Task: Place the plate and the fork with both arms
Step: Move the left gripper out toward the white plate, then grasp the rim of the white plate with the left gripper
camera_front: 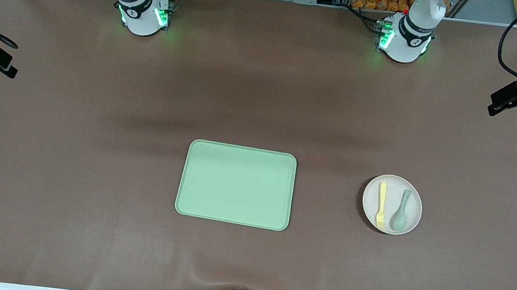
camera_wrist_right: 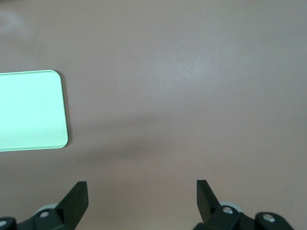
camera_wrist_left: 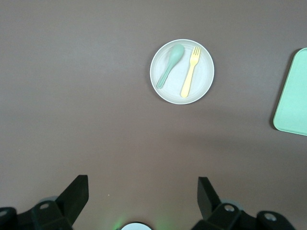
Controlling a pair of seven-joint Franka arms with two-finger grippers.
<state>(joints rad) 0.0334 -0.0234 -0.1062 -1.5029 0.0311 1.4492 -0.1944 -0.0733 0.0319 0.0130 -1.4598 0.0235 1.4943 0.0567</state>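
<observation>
Nearest the front camera lies the light green tray [camera_front: 236, 184], flat on the brown surface [camera_front: 68, 152] and bare on top. Toward the left arm's end of the surface, well apart from the tray, sits the round pale plate [camera_front: 392, 204]. On the plate rest the yellow fork [camera_front: 381, 204] and a grey-green spoon [camera_front: 401, 211], side by side and roughly parallel, the fork on the side toward the tray, its tines pointing toward the front camera; the spoon's bowl also points that way.

Both arms wait, raised high near their bases. The left gripper [camera_wrist_left: 143, 194] hangs over bare surface with its jaws spread wide and holding nothing; its wrist view shows the plate [camera_wrist_left: 182, 71], fork [camera_wrist_left: 190, 72] and spoon [camera_wrist_left: 170, 65], with an edge of the tray [camera_wrist_left: 292, 93]. The right gripper [camera_wrist_right: 142, 194] hangs over bare surface too, jaws likewise wide apart and holding nothing, with a corner of the tray [camera_wrist_right: 31, 110] in its wrist view.
</observation>
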